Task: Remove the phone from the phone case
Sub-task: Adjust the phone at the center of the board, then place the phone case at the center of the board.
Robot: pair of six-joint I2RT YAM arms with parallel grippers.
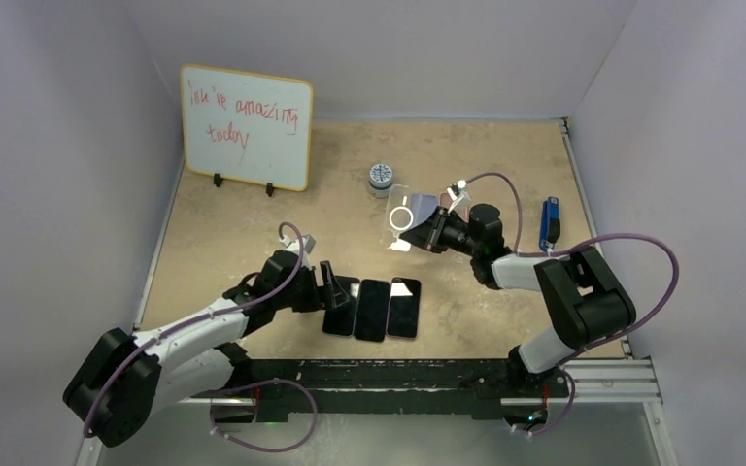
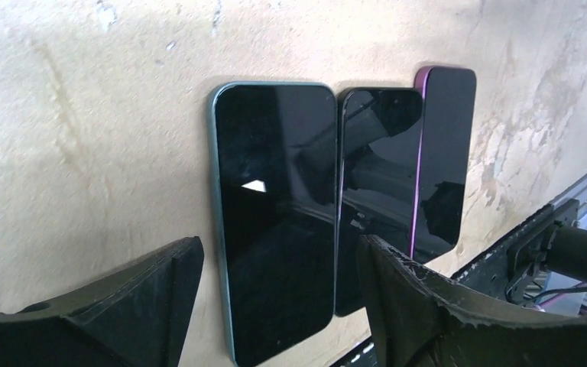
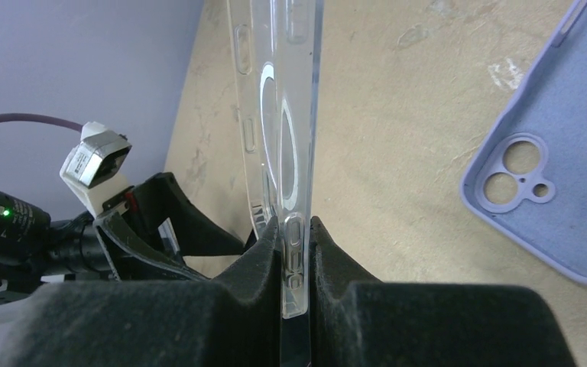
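The right gripper [image 3: 296, 229], its jaws nearly closed, pinches the edge of a clear phone case [image 3: 283, 115] and holds it upright near a lilac phone case [image 3: 558, 168] lying flat on the table [image 1: 253, 243]. A green-edged phone [image 2: 275, 214], a black phone [image 2: 374, 191] and a purple-edged phone [image 2: 443, 160] lie bare, screens up, side by side. The left gripper [image 2: 279, 256] hovers at the green-edged phone with its jaws wide.

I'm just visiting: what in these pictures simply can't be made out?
Top view: whiteboard writing, first words too small and scrawled to read.
Top view: blue object by the right wall, too small to identify.
Right wrist view: lavender case, cut off by the right edge.
Left wrist view: middle phone, lower end partly hidden by a finger of the left gripper.
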